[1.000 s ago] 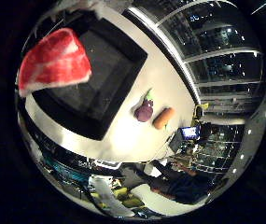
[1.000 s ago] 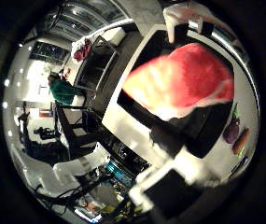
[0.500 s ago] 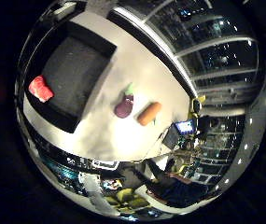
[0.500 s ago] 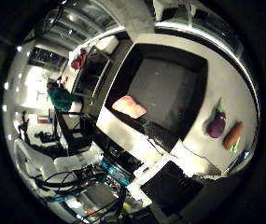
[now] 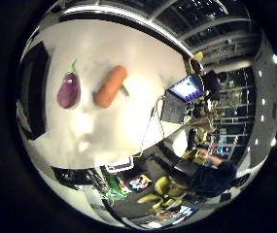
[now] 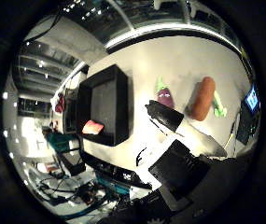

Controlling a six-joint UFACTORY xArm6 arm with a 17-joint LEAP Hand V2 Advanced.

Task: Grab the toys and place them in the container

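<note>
The white desk [image 5: 128, 58] carries a black container [image 6: 105, 105] with a red toy [image 6: 93, 127] already inside. An eggplant [image 5: 68, 90] and carrot [image 5: 110, 86] lie close together beside it. The hand [image 6: 179, 140] hovers empty, fingers extended. Reaching for one could nudge its neighbour. Earlier the view centred on the container; it now faces the vegetables.

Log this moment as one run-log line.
hand: open, empty, above table | container: holds red toy | eggplant, carrot: on table, side by side, not yet picked
</note>
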